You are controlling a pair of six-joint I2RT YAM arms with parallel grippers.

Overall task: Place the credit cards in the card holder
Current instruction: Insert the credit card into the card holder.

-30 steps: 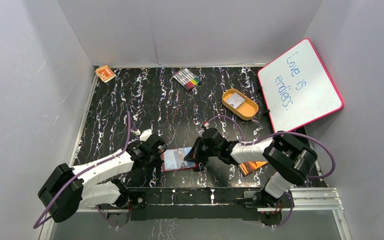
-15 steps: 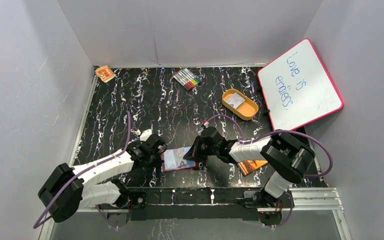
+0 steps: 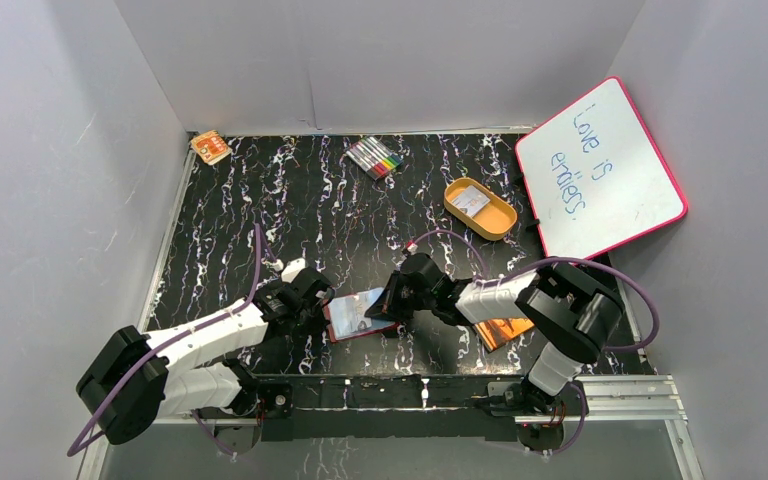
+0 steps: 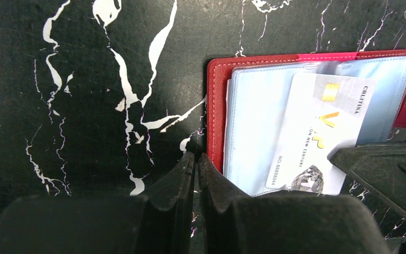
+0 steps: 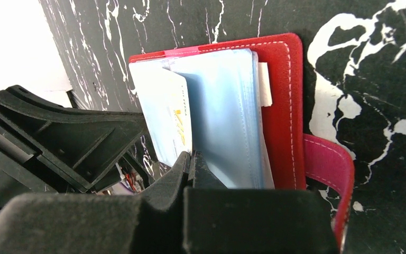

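The card holder (image 3: 358, 318) lies open near the table's front edge, a red wallet (image 4: 217, 106) with clear bluish sleeves. A whitish credit card (image 4: 317, 132) with gold lettering lies slanted on the sleeves. My right gripper (image 5: 192, 159) is shut on this card's (image 5: 164, 111) lower edge, at the holder's right side (image 3: 387, 303). My left gripper (image 4: 196, 157) is shut with nothing between its fingers. Its tips rest at the holder's left red border, one finger overlapping it (image 3: 322, 306). The pink snap tab (image 5: 330, 169) hangs off the holder's right side.
An orange booklet (image 3: 505, 332) lies under the right arm. Farther back are an orange oval tray (image 3: 498, 222) holding a small whitish card, a pack of markers (image 3: 375, 157), a pink-framed whiteboard (image 3: 600, 170) and a small orange box (image 3: 210, 147).
The card and the holder's right side have shifted slightly up and left with the right gripper. The left arm has hardly moved.
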